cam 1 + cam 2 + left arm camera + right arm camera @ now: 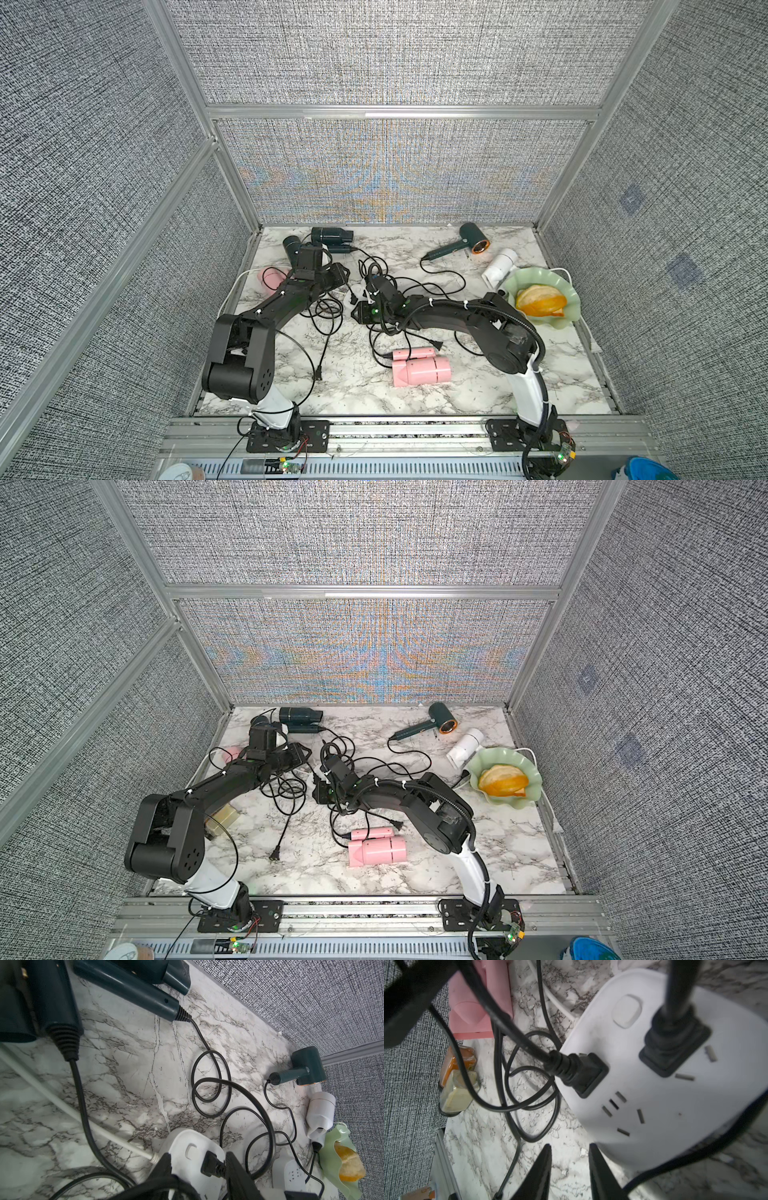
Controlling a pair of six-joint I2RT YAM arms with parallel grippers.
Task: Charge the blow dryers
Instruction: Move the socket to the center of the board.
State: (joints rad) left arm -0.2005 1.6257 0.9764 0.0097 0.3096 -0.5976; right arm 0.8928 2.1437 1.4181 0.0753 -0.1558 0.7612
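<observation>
With the left gripper [197, 1155] spread round a plug [212, 1164] in the strip [185, 1138], the right gripper [570, 1147] spread and empty, and the pink dryer [419, 365] lower middle, snagging the tangled cords [328, 309] could yank it out.

We see a marble table [457, 399] — on it a green dish [536, 274], the white dryer [500, 266] just beside its rim, the copper-ringed dryer [471, 237] beyond that, a pink dryer [422, 365] well apart.

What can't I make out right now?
- Far pink dryer: both top views, mostly behind left arm.
- Strip: both top views, under right arm.
- Second strip: left wrist view, lower end covered.
- Which dryers the plugged cords serve: lost in tangle, all views.
</observation>
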